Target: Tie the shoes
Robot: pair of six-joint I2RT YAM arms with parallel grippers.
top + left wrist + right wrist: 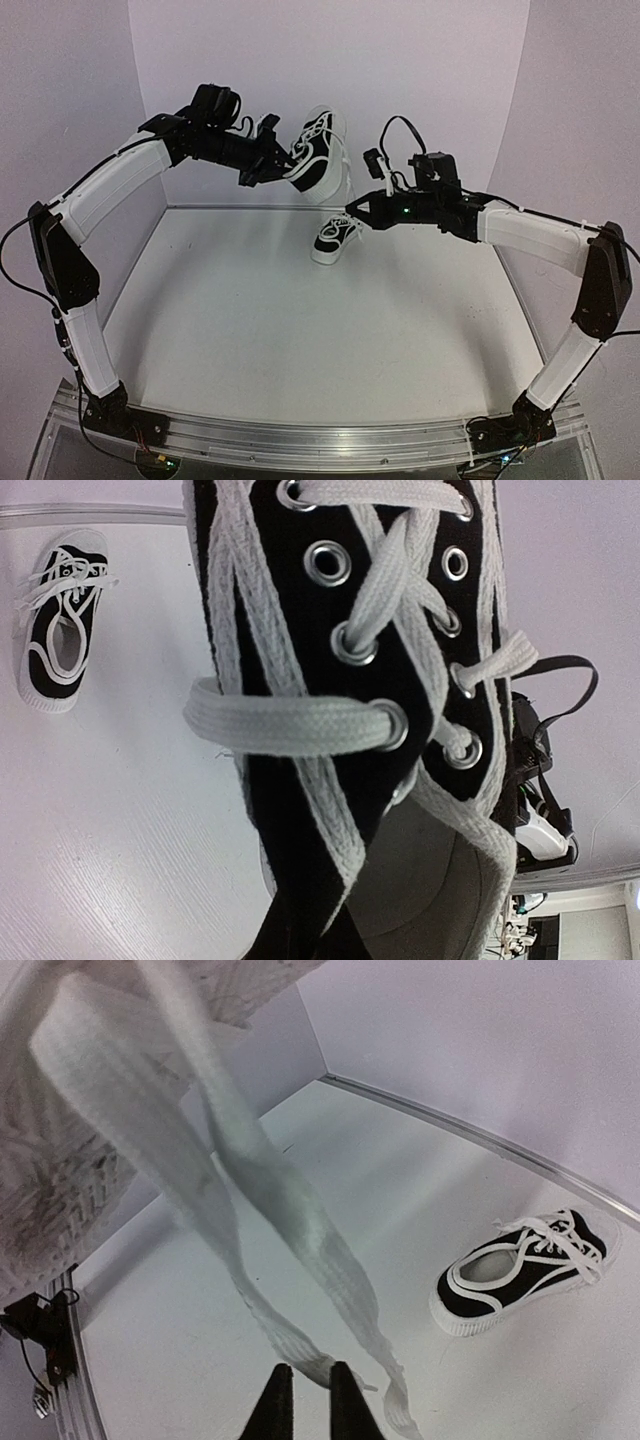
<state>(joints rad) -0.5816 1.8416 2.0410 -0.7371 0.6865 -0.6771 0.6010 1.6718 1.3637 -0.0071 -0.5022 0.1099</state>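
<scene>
My left gripper (pixel 283 161) is shut on the heel end of one black sneaker (pixel 318 148) and holds it high above the back of the table, toe up. This shoe fills the left wrist view (pixel 350 630) and my fingertips show at the bottom edge there. Its two loose white laces (pixel 250 1180) hang down. My right gripper (pixel 352 208) is just below the shoe; in the right wrist view (pixel 310 1385) the jaws stand a narrow gap apart, with one lace end showing between the tips. The other sneaker (pixel 335 237) rests on the table, also seen in the wrist views (pixel 60 620) (pixel 525 1270).
White walls (pixel 330 60) close the table at the back and sides. The table's white surface (pixel 300 330) stretches to the metal rail (pixel 320 440) at the near edge. My right arm (pixel 540 780) shows behind the held shoe.
</scene>
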